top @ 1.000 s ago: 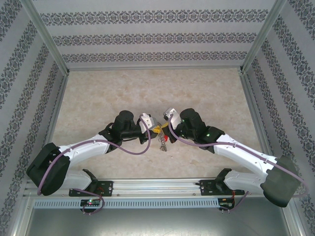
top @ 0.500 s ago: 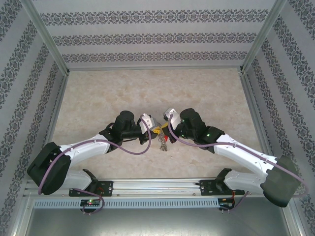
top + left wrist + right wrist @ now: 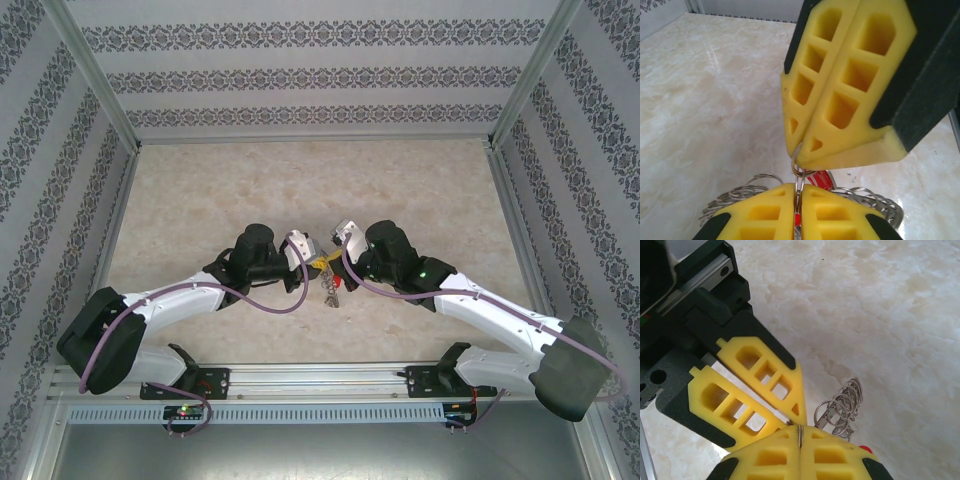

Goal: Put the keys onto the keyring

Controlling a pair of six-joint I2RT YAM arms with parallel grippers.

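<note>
The left gripper (image 3: 796, 189) and right gripper (image 3: 799, 430), yellow tips meeting, hem in the silvery wire-fringed metal keyring (image 3: 840, 407); the beige marbled tabletop (image 3: 300, 180) lies open all around.

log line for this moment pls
left end effector: shut, pinching thin metal | right end effector: shut on keyring loop | tips nearly meeting

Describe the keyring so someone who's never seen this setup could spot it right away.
Start at the pale marbled tabletop and find its near middle, where the yellow-fingered left end effector and right end effector meet tip to tip, both shut. The flat silvery metal keyring is pinched at those tips. Unlike the small red-headed key beside it, it is fringed with many wire loops.
</note>
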